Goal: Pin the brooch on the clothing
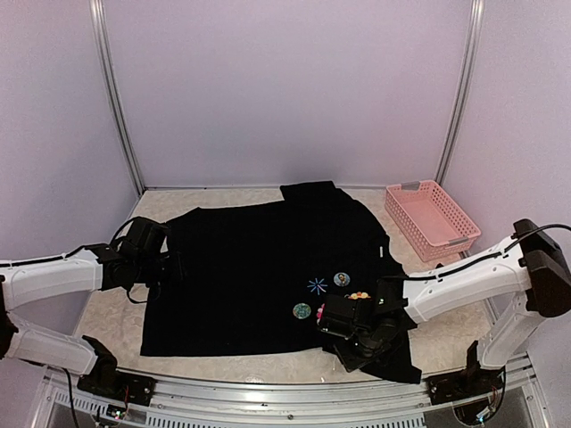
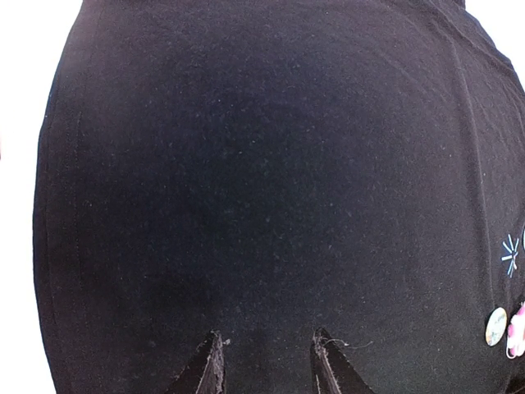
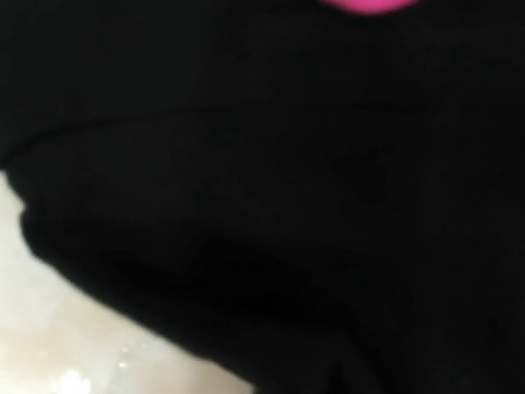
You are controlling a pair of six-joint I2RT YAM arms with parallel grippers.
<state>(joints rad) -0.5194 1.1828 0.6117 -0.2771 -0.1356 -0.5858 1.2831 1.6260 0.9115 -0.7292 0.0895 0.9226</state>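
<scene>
pink basket (image 1: 432, 219) sits on beige table (image 1: 111, 316).

Left claw (image 2: 267, 365), fingers apart, over the black shirt (image 2: 262, 180), star mark (image 2: 510, 254) far right

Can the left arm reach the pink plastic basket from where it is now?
Probably not. The left end effector sits at the left edge of the large black short-sleeved shirt, while the pink plastic slatted basket stands beyond the shirt's far right side.
</scene>
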